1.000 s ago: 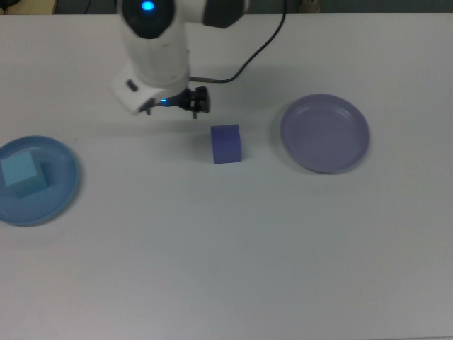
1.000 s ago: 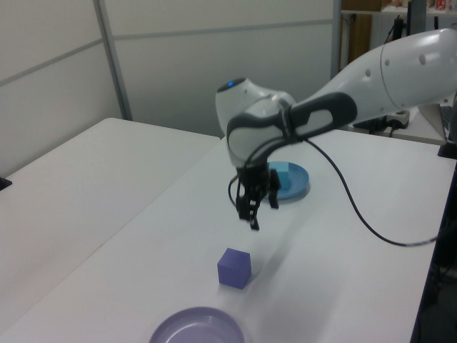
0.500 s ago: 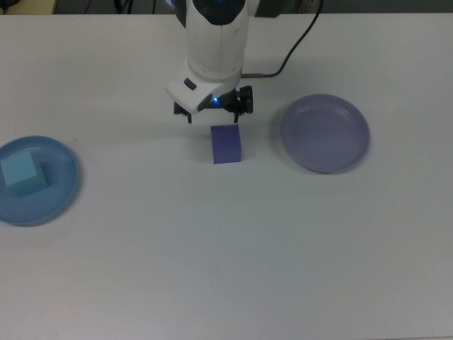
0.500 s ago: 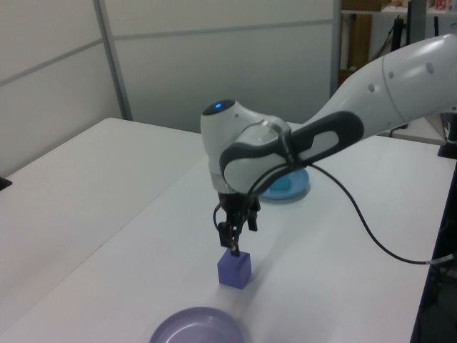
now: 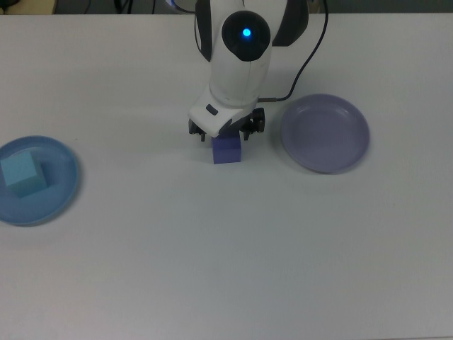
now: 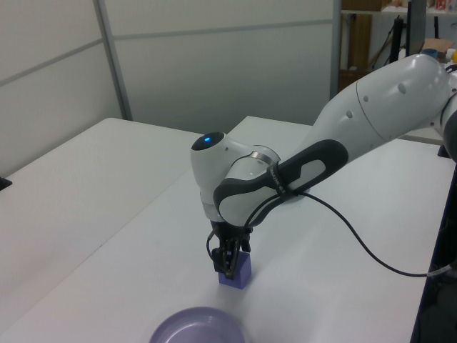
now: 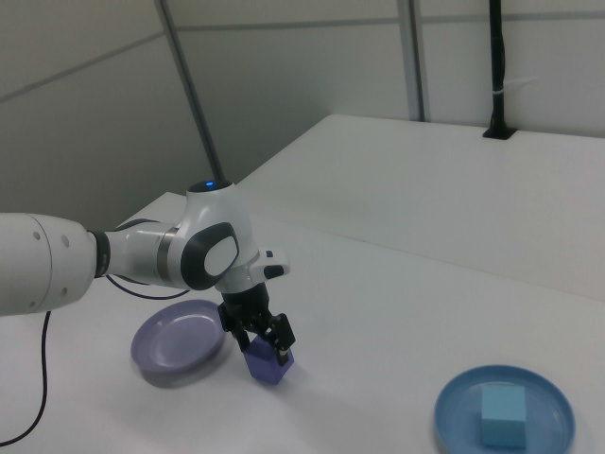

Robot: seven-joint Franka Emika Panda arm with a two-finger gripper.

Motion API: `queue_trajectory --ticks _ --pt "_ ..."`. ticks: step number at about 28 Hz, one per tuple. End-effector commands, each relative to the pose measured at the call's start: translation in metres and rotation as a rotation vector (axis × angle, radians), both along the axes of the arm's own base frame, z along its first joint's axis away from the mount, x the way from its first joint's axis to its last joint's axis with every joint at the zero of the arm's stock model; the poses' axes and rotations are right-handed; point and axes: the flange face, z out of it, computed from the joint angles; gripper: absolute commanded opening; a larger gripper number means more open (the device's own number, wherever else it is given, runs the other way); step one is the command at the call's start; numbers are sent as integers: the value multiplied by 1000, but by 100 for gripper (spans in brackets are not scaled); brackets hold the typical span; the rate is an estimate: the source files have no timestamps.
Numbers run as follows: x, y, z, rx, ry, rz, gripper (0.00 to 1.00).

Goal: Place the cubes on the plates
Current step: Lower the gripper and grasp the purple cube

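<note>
The dark blue-violet cube (image 5: pixel 227 151) sits on the white table between the two plates. My gripper (image 5: pixel 226 133) has come down over it, open, with one finger on each side of the cube (image 7: pixel 271 366) and small gaps showing. In the left view the gripper (image 6: pixel 227 263) hides part of the cube (image 6: pixel 240 271). The light cyan cube (image 5: pixel 19 172) rests on the blue plate (image 5: pixel 62 193) at the top view's left; the right view also shows this cube (image 7: pixel 503 414) on its plate (image 7: pixel 454 416). The lavender plate (image 5: pixel 325 133) is bare, close to the top view's right of the gripper.
The arm's black cable (image 5: pixel 306 57) runs from the wrist toward the table's far edge. In the left view the arm's body blocks the blue plate. A black post (image 7: pixel 497 66) stands on a neighbouring table in the right view.
The gripper moved toward the top view's right and forward, then lowered from above the table until its fingers straddle the violet cube. Both cubes and both plates stayed put.
</note>
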Motion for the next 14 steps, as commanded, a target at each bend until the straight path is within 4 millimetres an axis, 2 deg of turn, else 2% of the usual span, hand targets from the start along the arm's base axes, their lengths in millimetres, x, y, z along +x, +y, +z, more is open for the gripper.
queue_trajectory --ticks 1,2,5,7,10,14 --pt "0 2 -3 -11 -23 -1 69" --pt "1 0 -4 -11 -24 -5 38" --pt "1 -1 -4 -11 -24 -7 17" --pt "0 0 1 -9 -29 -13 13" --pt "-1 1 11 -6 -38 -17 13" --pt "-16 15 54 -4 -40 -35 13"
